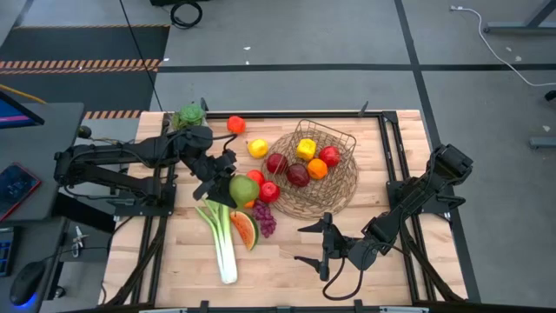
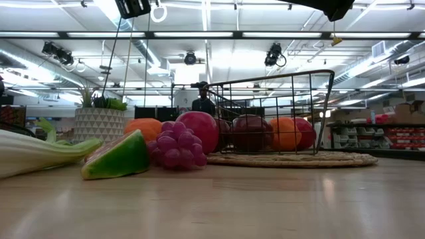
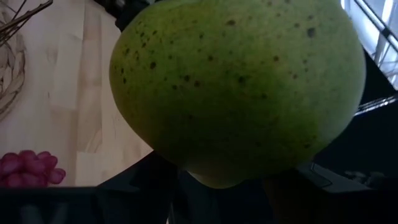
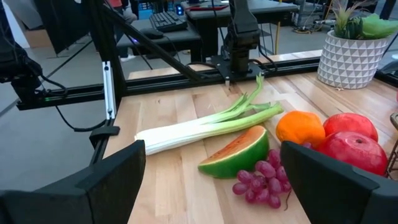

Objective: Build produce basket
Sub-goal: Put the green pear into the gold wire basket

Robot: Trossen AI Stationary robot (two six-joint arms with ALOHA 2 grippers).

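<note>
The brown wire basket (image 1: 346, 186) stands at the table's middle right and holds a yellow lemon (image 1: 306, 148), an orange (image 1: 317, 169) and red apples (image 1: 298, 175). Just left of the basket, my left gripper (image 1: 234, 184) is shut on a green pear (image 1: 245, 189). Beneath and beside the pear lie red apples (image 1: 269, 191), purple grapes (image 1: 265, 219), a watermelon slice (image 1: 245, 230) and a leek (image 1: 222, 245). My right gripper (image 1: 300, 243) stands open near the front, its fingers pointing at the grapes (image 4: 261, 177), with nothing between them. My left gripper pinches the green pear's broad body (image 3: 236, 93) between its two fingers (image 3: 155, 186), which come at it nearly level from the table's left. The pear fills the wrist view and hides the contact. It is clear of the fruits beneath it.
A second lemon (image 1: 257, 148) and a small red fruit (image 1: 235, 124) lie toward the far edge. A potted plant (image 1: 188, 116) stands at the far left corner. Bare wood (image 1: 287, 278) stretches along the near edge, between the leek and my right gripper.
</note>
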